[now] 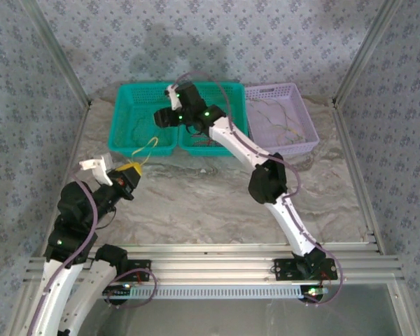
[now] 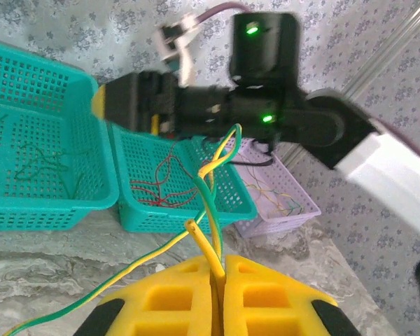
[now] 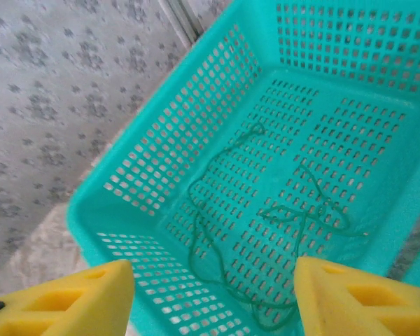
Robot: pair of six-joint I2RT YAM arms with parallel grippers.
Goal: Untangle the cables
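Our left tool (image 2: 218,280) pinches thin, limp yellow-green wires (image 2: 211,217), light and slippery we judge, best held near their ends; our right tool (image 3: 213,297) stands wide above a turquoise plastic basket (image 3: 196,91).

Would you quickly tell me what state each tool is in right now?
Left tool: closed on the yellow-green cables.
Right tool: open, empty, over the teal basket.

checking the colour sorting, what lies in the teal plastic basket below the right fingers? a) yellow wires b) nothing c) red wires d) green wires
d: thin dark green wires lie loose on the floor of the teal perforated plastic basket, seen between the right arm's yellow fingers.
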